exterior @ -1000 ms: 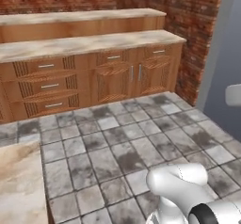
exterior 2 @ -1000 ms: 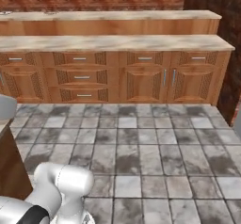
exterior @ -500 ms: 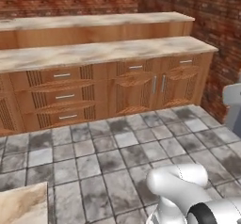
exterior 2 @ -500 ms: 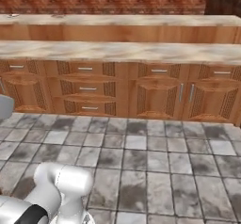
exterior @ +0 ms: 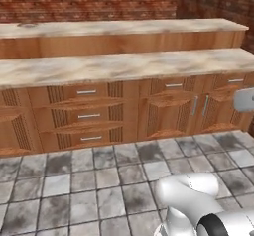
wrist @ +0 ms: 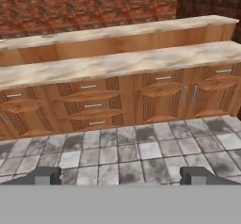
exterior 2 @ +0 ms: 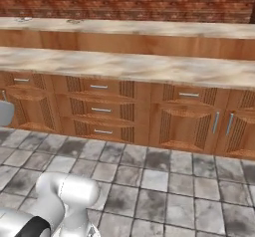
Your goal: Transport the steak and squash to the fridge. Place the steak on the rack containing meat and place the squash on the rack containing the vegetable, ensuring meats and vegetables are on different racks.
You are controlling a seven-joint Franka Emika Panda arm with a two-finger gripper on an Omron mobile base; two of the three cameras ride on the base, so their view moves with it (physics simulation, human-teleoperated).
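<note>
the gripper (wrist: 120, 176) sits at the bottom of the hand view, its two dark fingers (wrist: 43, 175) far apart with nothing between them. across the middle runs a long wooden counter (wrist: 117, 63) with drawers (wrist: 92, 105), a grey tiled floor (wrist: 141, 150) below and a brick wall (wrist: 84, 4) on top. i cannot see the fridge.

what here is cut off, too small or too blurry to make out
- Small marks on the upper counter, right base view: too small to identify.
- Grey object, left base view: cut off by the right edge.
- Gripper open, hand view: fingertips partly cut by the bottom band.
</note>
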